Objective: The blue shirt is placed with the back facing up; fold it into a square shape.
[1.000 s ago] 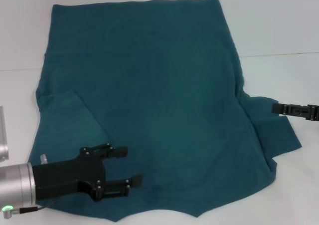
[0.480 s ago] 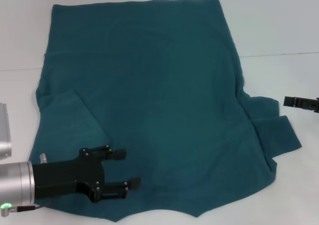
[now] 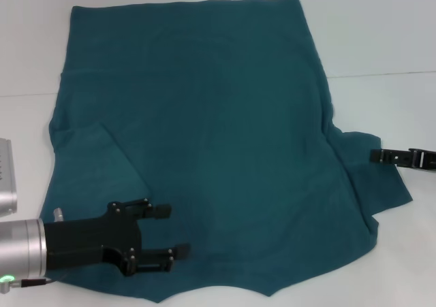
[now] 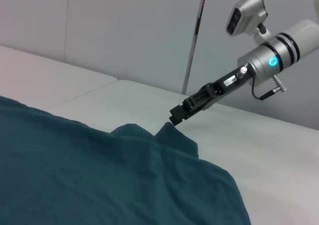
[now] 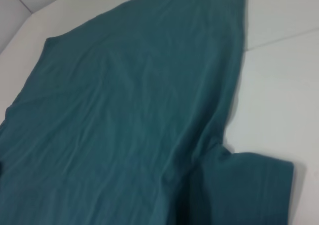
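The blue shirt (image 3: 204, 137) lies spread flat on the white tabletop (image 3: 381, 35), plain side up. One sleeve is already turned in over the body; the other sleeve (image 3: 375, 178) still lies out flat.

The right gripper (image 3: 376, 156) has its tip at that outer sleeve's upper edge; whether its jaws are together I cannot tell. The left gripper (image 3: 172, 231) hovers over the near part of the shirt, jaws apart and holding nothing.

The step in hand looks like folding in the second sleeve. Next the right gripper must pinch the sleeve edge and carry it across onto the body.
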Action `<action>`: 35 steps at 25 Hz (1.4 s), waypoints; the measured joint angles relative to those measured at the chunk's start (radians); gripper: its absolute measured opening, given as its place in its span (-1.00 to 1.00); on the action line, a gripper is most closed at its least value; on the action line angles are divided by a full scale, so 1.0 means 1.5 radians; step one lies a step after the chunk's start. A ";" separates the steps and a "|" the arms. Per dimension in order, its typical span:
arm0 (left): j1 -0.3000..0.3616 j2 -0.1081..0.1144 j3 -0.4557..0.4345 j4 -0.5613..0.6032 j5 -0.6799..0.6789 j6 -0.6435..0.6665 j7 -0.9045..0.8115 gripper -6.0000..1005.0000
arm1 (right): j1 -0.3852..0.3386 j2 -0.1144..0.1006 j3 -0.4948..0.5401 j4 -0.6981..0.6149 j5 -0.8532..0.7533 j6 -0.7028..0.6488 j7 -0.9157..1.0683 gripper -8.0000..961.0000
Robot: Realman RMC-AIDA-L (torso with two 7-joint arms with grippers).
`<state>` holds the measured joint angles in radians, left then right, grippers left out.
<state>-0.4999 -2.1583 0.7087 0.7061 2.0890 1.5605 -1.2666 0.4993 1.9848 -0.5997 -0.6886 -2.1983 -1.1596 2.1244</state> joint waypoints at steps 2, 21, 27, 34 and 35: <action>0.000 0.000 0.000 0.000 0.001 0.000 0.000 0.64 | 0.004 0.000 -0.003 0.014 -0.002 0.015 0.000 0.87; -0.004 -0.001 0.000 -0.001 0.004 -0.010 -0.004 0.64 | 0.014 0.014 -0.007 0.037 -0.006 0.052 -0.006 0.79; -0.004 -0.001 -0.001 -0.001 0.004 -0.010 -0.005 0.64 | 0.013 0.018 -0.001 0.031 -0.002 0.053 -0.006 0.44; -0.004 -0.001 -0.004 0.000 0.004 -0.010 -0.005 0.64 | 0.013 0.018 0.001 0.031 -0.002 0.053 -0.006 -0.17; -0.004 -0.001 -0.004 0.000 0.004 -0.010 -0.005 0.64 | 0.013 0.018 0.002 0.031 -0.001 0.053 -0.006 -0.25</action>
<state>-0.5055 -2.1599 0.7027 0.7057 2.0953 1.5462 -1.2747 0.5187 2.0115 -0.5969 -0.6427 -2.2003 -1.0795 2.1153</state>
